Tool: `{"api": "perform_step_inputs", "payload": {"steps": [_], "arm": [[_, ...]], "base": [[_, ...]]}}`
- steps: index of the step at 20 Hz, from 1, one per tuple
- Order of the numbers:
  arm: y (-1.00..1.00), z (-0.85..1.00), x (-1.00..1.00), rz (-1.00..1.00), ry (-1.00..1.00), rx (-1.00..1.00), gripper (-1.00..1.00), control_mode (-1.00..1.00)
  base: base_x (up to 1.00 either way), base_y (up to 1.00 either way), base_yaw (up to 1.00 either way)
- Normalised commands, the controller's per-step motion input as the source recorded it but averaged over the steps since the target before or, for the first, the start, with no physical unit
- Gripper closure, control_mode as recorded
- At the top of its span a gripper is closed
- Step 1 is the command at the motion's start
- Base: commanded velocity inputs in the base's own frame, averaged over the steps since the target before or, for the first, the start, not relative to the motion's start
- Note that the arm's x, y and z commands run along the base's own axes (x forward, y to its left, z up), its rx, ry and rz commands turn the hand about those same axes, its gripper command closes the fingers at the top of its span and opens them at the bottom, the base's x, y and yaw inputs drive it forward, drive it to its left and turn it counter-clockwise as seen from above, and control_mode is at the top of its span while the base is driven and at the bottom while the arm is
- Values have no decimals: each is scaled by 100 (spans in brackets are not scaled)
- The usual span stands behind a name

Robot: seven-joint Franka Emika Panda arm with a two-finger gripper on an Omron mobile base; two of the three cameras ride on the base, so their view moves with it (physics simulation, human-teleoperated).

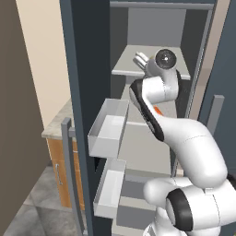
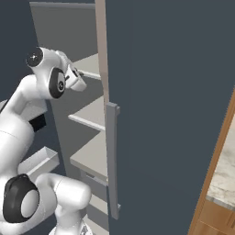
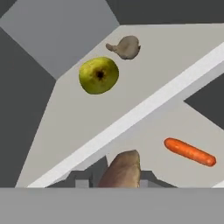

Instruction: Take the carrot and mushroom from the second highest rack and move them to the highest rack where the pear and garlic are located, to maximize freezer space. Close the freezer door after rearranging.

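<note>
Held between the two dark fingertips [image 3: 83, 178] of the hand [image 3: 119, 177], the brown mushroom [image 3: 122, 170] is seen at the bottom of the hand view, with the jaws drawn narrow against its sides. The mushroom is lifted clear of the second highest rack [image 3: 175, 127], near the highest rack's white front edge. On the second highest rack, off to one side and well apart from the mushroom, the orange carrot [image 3: 190, 152] is seen lying flat. A small part of the carrot [image 1: 157, 110] is also glimpsed in the left base view, beside the arm.

On the highest rack [image 3: 65, 118], beyond the white edge, the yellow-green pear [image 3: 99, 75] is seen with its dark end turned toward the camera. The pale garlic [image 3: 125, 47] is placed just beside it, nearer the back wall.

In the left base view the hand [image 1: 141, 59] is reached into the open freezer at the height of the upper racks. Two white bins [image 1: 108, 129] are carried on the inside of the open freezer door [image 1: 85, 69]. A kitchen surface [image 1: 57, 122] over a wooden cabinet is seen beyond the door.
</note>
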Motion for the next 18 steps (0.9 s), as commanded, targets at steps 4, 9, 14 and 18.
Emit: {"api": "perform_step_inputs", "payload": {"steps": [4, 9, 14, 18], "arm": [[-14, 24, 23, -16, -7, 0, 100, -100], [-10, 4, 48, -7, 0, 0, 100, -100], [-15, 21, 45, 0, 0, 0, 100, -100], [-20, 2, 39, 0, 0, 0, 100, -100]], "base": [[0, 0, 0], [0, 0, 0], [0, 0, 0], [0, 0, 0]]}}
